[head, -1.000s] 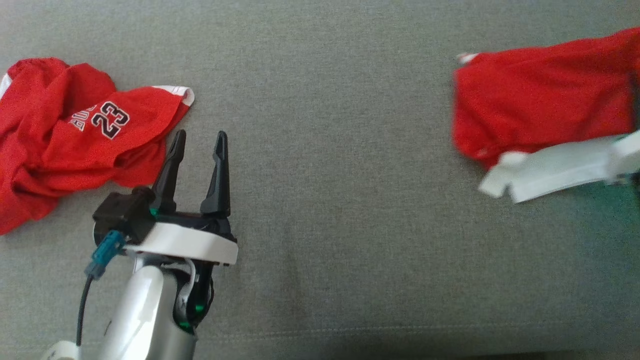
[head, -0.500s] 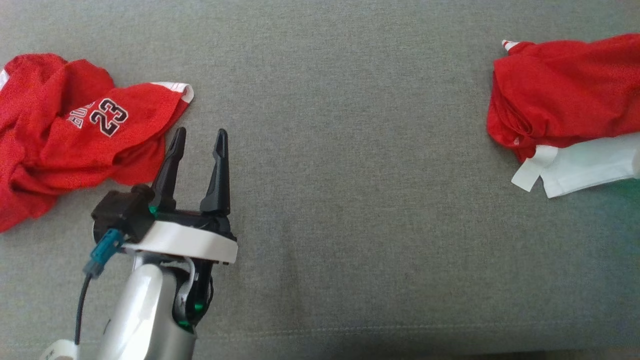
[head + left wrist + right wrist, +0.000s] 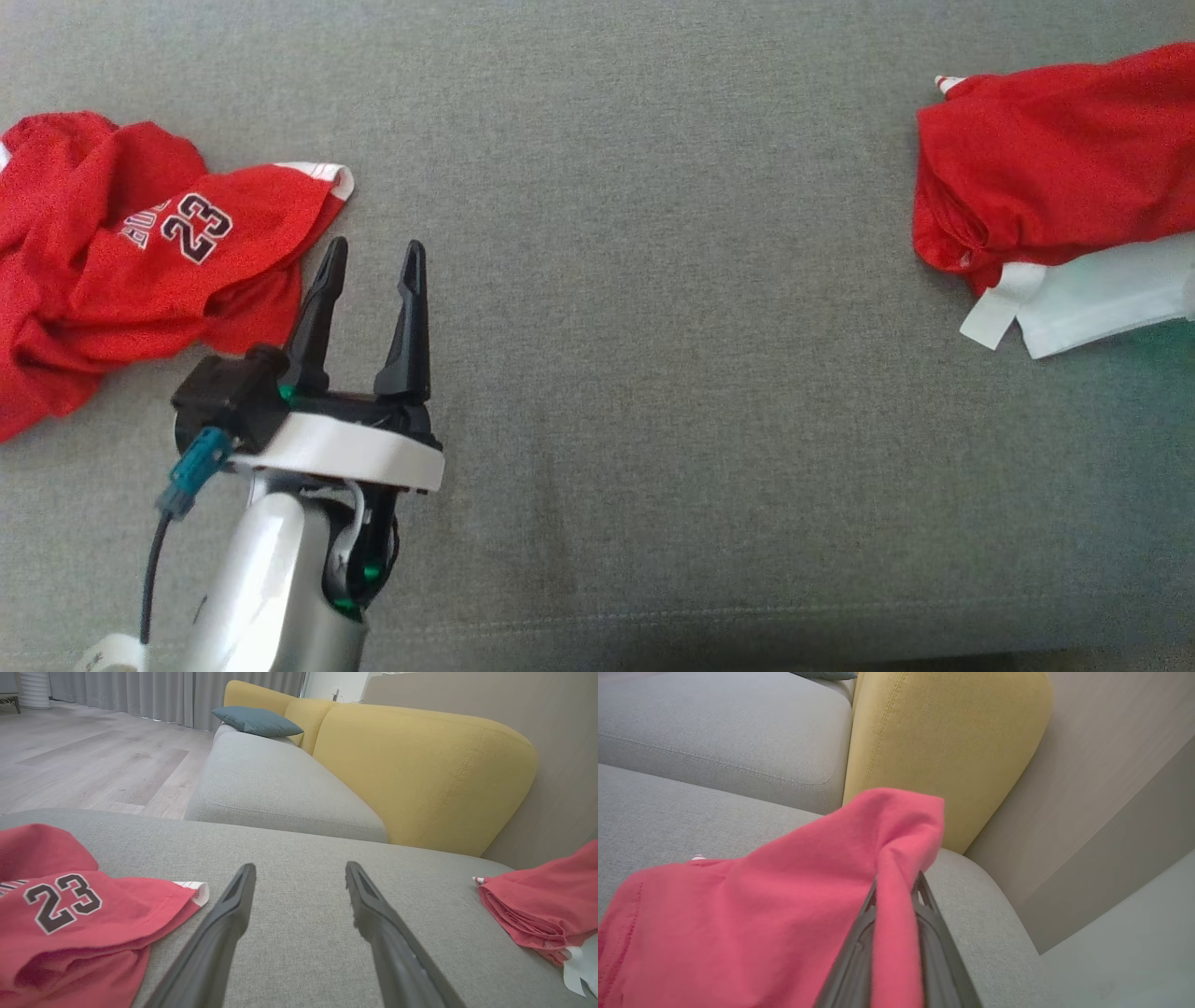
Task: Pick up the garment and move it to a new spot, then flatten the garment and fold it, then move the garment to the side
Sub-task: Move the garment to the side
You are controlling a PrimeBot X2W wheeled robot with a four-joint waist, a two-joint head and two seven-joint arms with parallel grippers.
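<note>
A folded red garment [image 3: 1055,159] lies at the far right of the grey sofa seat [image 3: 653,280], partly over a white piece of cloth [image 3: 1092,303]. In the right wrist view my right gripper [image 3: 896,884] is shut on a raised fold of this red garment [image 3: 761,914]. My left gripper [image 3: 373,250] stands open over bare seat, empty, just right of a crumpled red jersey [image 3: 140,252] with the number 23. The left wrist view shows the open left gripper [image 3: 299,870], the jersey [image 3: 70,924] at the left and the folded garment [image 3: 537,910] at the right.
A yellow backrest [image 3: 420,770] runs along the far side of the seat, with a blue cushion [image 3: 254,721] further along. A beige wall panel [image 3: 1111,788] stands beyond the sofa's right end. The seat's front seam [image 3: 653,621] runs near the bottom.
The folded red garment and the white cloth have shifted to the right, then come nearly to rest. The jersey sits slightly lower left in the picture. My left gripper has stayed put.
</note>
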